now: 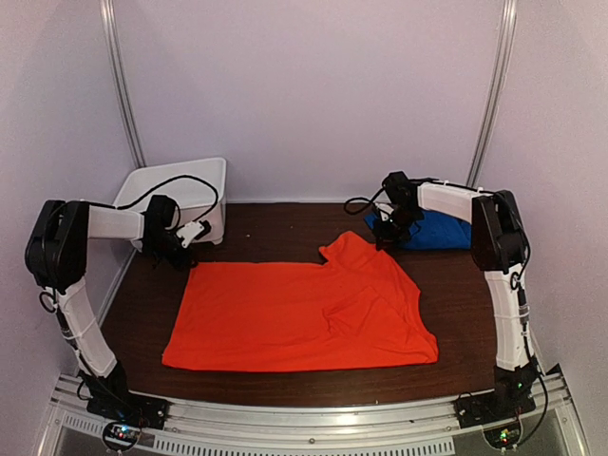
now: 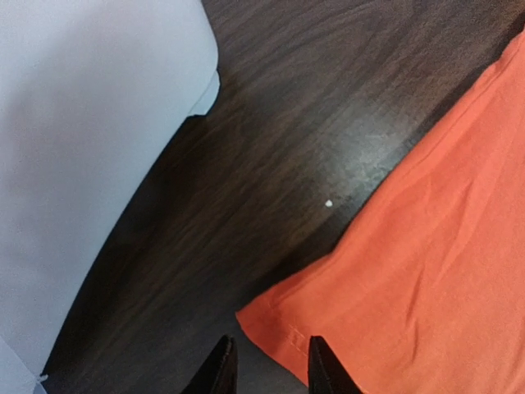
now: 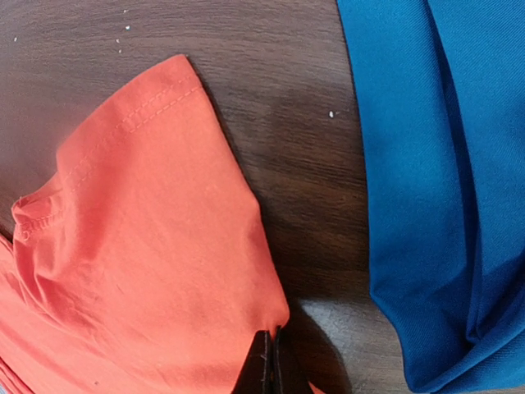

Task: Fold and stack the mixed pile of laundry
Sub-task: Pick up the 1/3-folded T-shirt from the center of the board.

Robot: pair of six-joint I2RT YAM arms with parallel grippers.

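The orange-red T-shirt (image 1: 304, 309) lies spread flat across the middle of the table. My left gripper (image 1: 188, 256) is at its far left corner. In the left wrist view its jaws (image 2: 271, 365) stand apart, and the hemmed corner of the T-shirt (image 2: 426, 271) lies between the fingertips. My right gripper (image 1: 387, 237) is at the shirt's far right sleeve. Seen from the right wrist, the gripper (image 3: 271, 349) is shut on a pinched fold of the orange cloth (image 3: 148, 238). The royal-blue garment (image 1: 432, 231) lies bunched just right of it, also in the right wrist view (image 3: 435, 180).
A white plastic bin (image 1: 176, 195) stands at the back left corner, close beside my left gripper, and it fills the left side of the left wrist view (image 2: 82, 123). Dark wooden table (image 1: 285, 223) shows behind the shirt. Pale walls close in the back and sides.
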